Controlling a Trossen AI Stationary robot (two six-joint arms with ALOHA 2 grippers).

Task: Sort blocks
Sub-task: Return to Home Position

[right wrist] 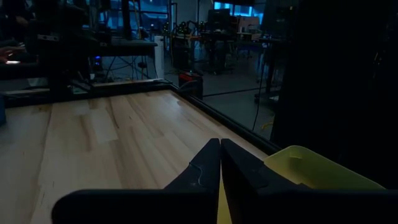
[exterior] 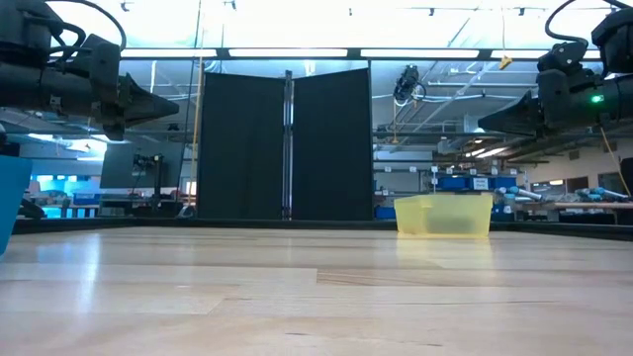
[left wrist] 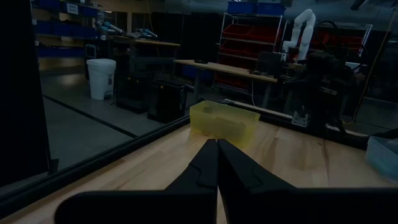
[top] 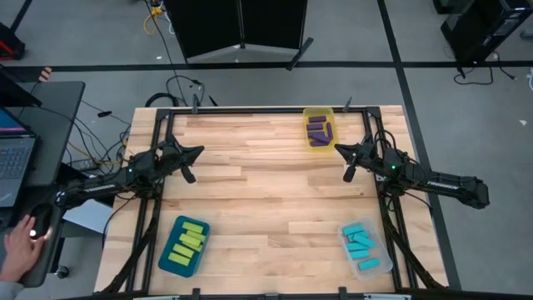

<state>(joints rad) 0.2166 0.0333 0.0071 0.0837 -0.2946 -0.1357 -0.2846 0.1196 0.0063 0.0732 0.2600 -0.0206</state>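
Note:
Purple blocks (top: 319, 129) lie in the yellow bin (top: 306, 114) at the table's far edge. Lime green blocks (top: 189, 241) lie in the teal bin (top: 169, 262) at the near left. Cyan blocks (top: 362, 242) lie in the clear bin (top: 380, 268) at the near right. My left gripper (top: 200, 152) hovers level above the table's left edge, shut and empty, as the left wrist view (left wrist: 217, 144) shows. My right gripper (top: 337, 149) hovers level at the right edge, near the yellow bin, shut and empty (right wrist: 220, 144).
The wooden tabletop (top: 266, 200) lies bare between the three bins. A person's hand (top: 18, 243) rests by a laptop (top: 12, 162) on a side desk left of the table. A black folding screen (exterior: 285, 143) stands beyond the far edge.

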